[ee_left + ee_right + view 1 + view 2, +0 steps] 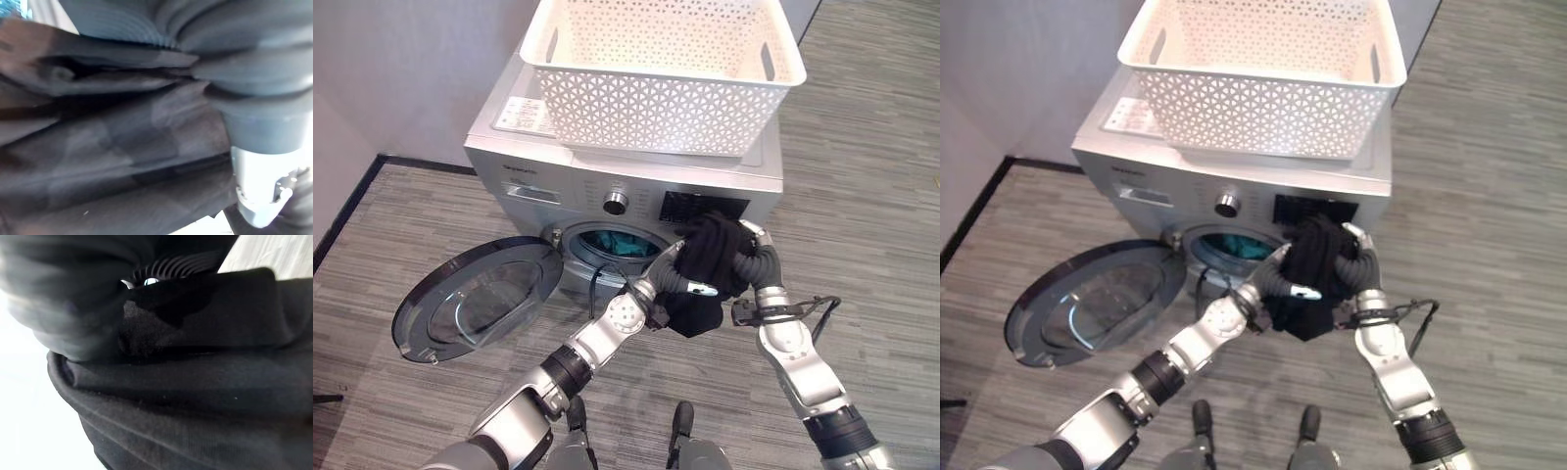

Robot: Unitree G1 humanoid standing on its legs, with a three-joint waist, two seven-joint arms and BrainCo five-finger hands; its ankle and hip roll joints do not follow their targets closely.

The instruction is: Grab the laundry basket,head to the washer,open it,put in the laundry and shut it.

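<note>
your left hand (pixel 677 269) and right hand (pixel 756 257) clasp a black garment (pixel 710 269) before the open washer (pixel 636 186); finger grip: cannot tell.

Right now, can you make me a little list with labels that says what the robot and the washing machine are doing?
washer: silver, front-loading
door: swung open to the robot's left
drum: something teal inside
basket: white, on top of the washer, looks empty
black garment: bundled between both hands, just outside the drum opening
left hand: against the garment
right hand: against the garment
floor: grey striped
</note>
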